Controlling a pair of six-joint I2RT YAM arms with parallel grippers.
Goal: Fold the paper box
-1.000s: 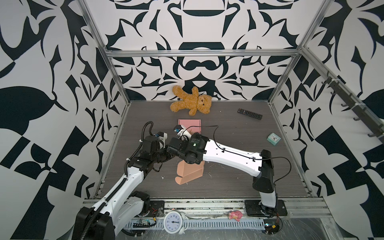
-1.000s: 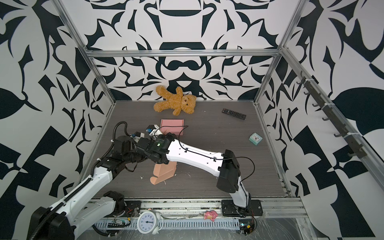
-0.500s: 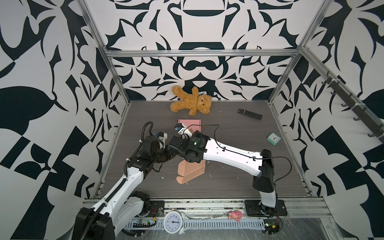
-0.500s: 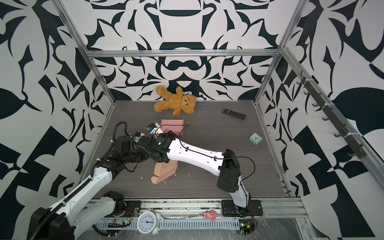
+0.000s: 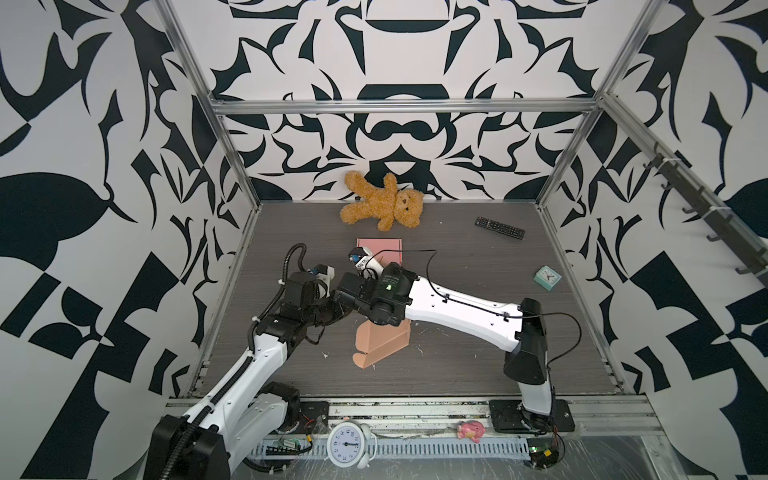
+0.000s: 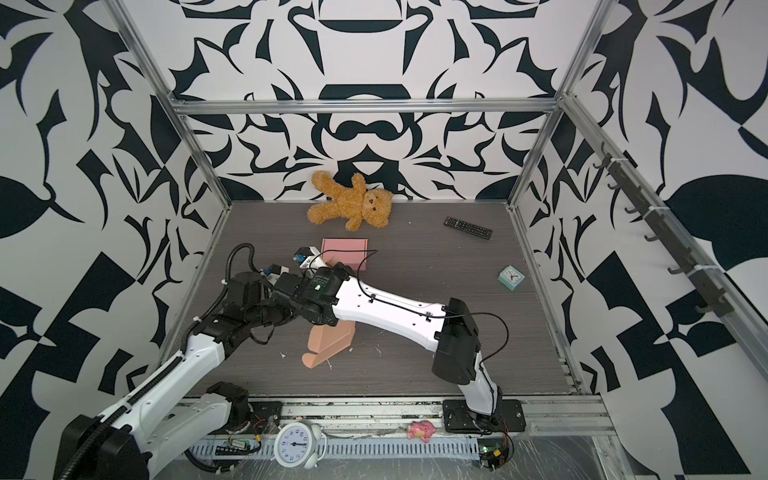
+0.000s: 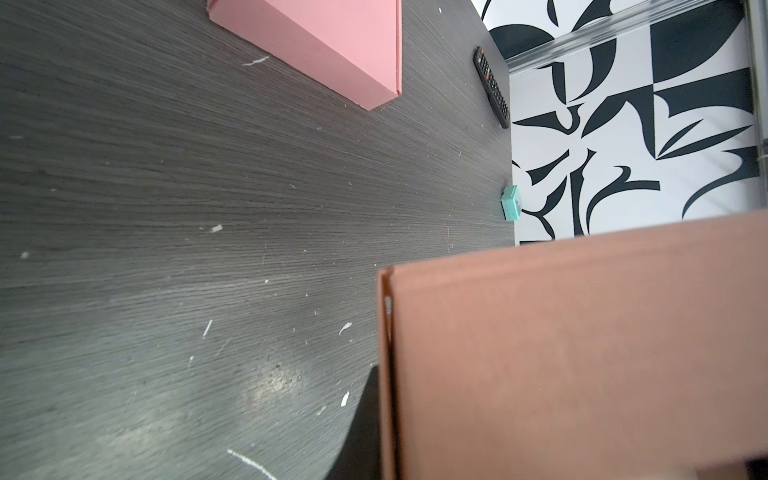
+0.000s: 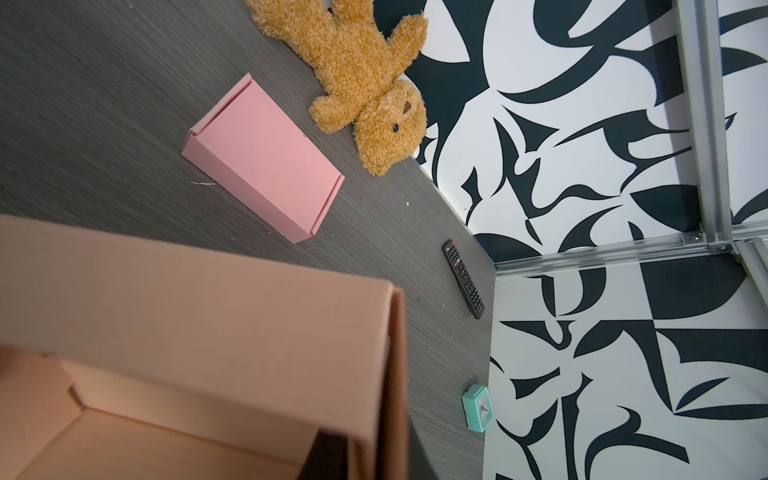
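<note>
A dark wood-grain table [image 5: 457, 374] sits inside patterned black-and-white walls. In both top views the left arm [image 5: 266, 349] reaches in from the near left corner. Its left gripper [image 5: 338, 309] meets the right gripper [image 5: 353, 291] just left of centre. The left gripper is closed almost fully, and the left wrist view shows a dark finger against the tan box's edge, which it pinches. The right gripper's jaws are nearly closed. Directly beneath both wrists is the tan paper box [image 5: 380, 343]. It is tilted, with a rounded flap touching the table at its near end and its far end covered by the arms. Only the right wrist view shows the box's open inside [image 8: 187, 436], with walls standing up. The left wrist view shows just one plain outer panel [image 7: 582, 353]. Behind the box lies a closed pink box [image 5: 380, 249], with a teddy bear [image 5: 382, 208] against the back wall. The left wrist view does not show the bear. The white right arm [image 5: 457, 307] stretches across from the near right. Further right are a remote [image 5: 498, 227] and a mint clock [image 5: 547, 277]. Only the top views show the front rail, which holds a white alarm clock [image 5: 348, 444] and a pink toy [image 5: 470, 430].
</note>
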